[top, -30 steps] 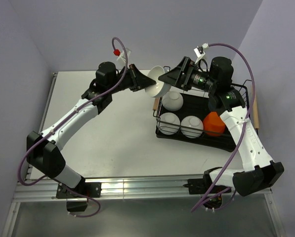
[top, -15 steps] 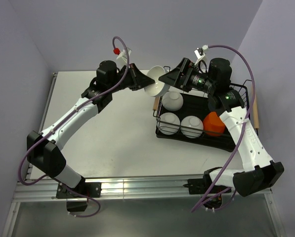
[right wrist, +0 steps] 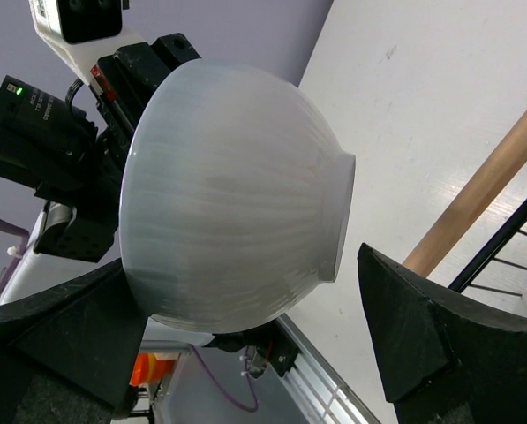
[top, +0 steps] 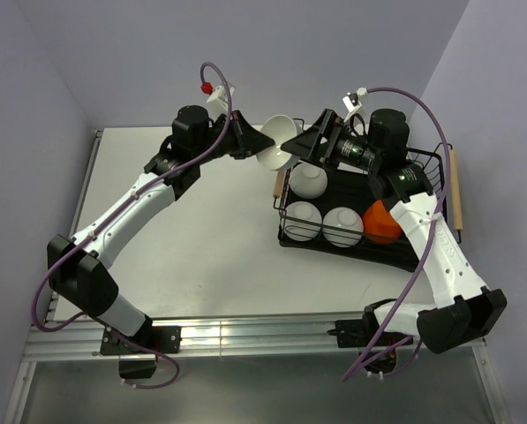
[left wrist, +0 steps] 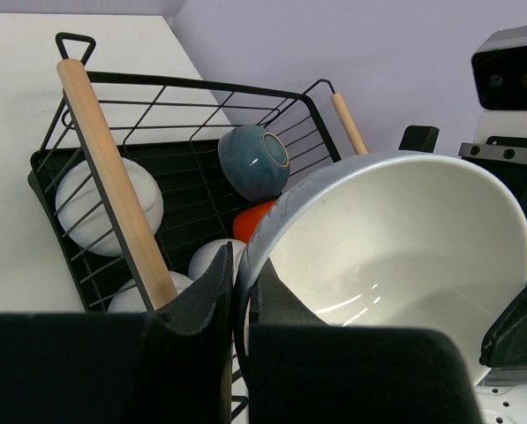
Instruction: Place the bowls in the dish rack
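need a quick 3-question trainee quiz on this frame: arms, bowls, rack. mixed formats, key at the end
1. True or false: the left gripper is shut on the rim of the lifted glossy white round bowl.
2. How many bowls lie inside the black wire dish rack with wooden bar handles? A) three B) five C) six
3. Fill in: the ____ gripper's jaws stand open on either side of that lifted bowl.

Key: 1 true; 2 B; 3 right, meaning the right gripper.
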`<state>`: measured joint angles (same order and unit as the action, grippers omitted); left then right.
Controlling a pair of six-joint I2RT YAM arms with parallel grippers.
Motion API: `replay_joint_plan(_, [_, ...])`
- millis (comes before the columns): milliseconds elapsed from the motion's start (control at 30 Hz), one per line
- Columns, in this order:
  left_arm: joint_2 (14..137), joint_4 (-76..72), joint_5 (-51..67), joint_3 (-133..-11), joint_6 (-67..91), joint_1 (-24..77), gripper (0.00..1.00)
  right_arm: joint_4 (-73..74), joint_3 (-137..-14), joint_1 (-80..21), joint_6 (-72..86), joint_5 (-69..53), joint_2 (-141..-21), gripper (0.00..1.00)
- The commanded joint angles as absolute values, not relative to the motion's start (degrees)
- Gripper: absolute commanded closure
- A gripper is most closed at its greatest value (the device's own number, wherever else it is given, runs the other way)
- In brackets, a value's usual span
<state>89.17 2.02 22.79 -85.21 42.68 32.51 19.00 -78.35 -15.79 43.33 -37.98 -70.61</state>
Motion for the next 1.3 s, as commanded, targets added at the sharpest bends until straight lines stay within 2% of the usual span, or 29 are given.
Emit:
replay_joint_plan(0, [87.98, -4.39, 22.41, -89.74, 44.38, 32.96, 1.00, 18.46, -77.61, -16.52, 43.51, -38.67, -69.87, 0.02])
replay_joint_plan(367, [87.98, -4.13, 22.15, -89.56, 44.30, 33.92, 1.00, 18.99, -78.57, -16.70, 42.89, -36.04, -70.93, 0.12])
replay_joint_plan(467, [87.89, -4.04, 22.06, -89.21, 44.38, 34.19, 1.00, 18.81, -78.84, -16.70, 42.89, -36.12, -71.02, 0.20])
replay_joint_plan(500, [87.89, -3.96, 21.97, -89.21, 44.38, 34.36, 1.00, 18.72, -78.92, -16.70, 42.89, -36.12, -71.02, 0.27])
replay_joint_plan(567, [87.89, -4.13, 22.15, -89.12, 44.47, 34.36, 1.00, 18.28, -78.92, -16.70, 42.89, -36.30, -71.19, 0.34])
replay_joint_plan(667, [87.98, -4.22, 22.15, -89.03, 44.38, 34.36, 1.00, 18.11, -78.75, -16.70, 42.28, -36.56, -71.19, 0.50])
replay_joint_plan(700, [87.98, -4.13, 22.24, -89.03, 44.30, 34.37, 1.00, 18.19, -78.92, -16.70, 42.01, -36.56, -71.10, 0.58])
replay_joint_plan(767, [87.89, -3.87, 22.06, -89.12, 44.12, 34.37, 1.00, 18.28, -79.01, -16.70, 41.05, -36.48, -71.02, 0.65])
replay_joint_plan(800, [87.98, -3.78, 21.97, -89.12, 43.95, 34.37, 0.98, 18.19, -79.36, -16.70, 40.61, -36.65, -70.93, 0.74])
replay_joint_plan(867, [87.98, -3.25, 21.71, -89.21, 43.77, 34.28, 0.89, 18.28, -80.06, -16.70, 38.86, -37.26, -70.84, 0.85])
replay_joint_plan(900, [87.80, -3.16, 21.71, -89.12, 43.51, 34.28, 0.85, 18.54, -80.94, -16.61, 38.06, -37.27, -70.75, 0.97])
replay_joint_plan(933, [87.72, -3.16, 21.71, -88.95, 43.42, 34.19, 0.80, 19.07, -81.47, -16.70, 37.27, -37.27, -70.75, 1.00])
replay_joint_plan(1267, [86.13, -3.60, 24.34, -87.01, 44.56, 32.08, 0.47, 19.51, -83.58, -16.00, 32.96, -39.64, -70.58, 1.00])
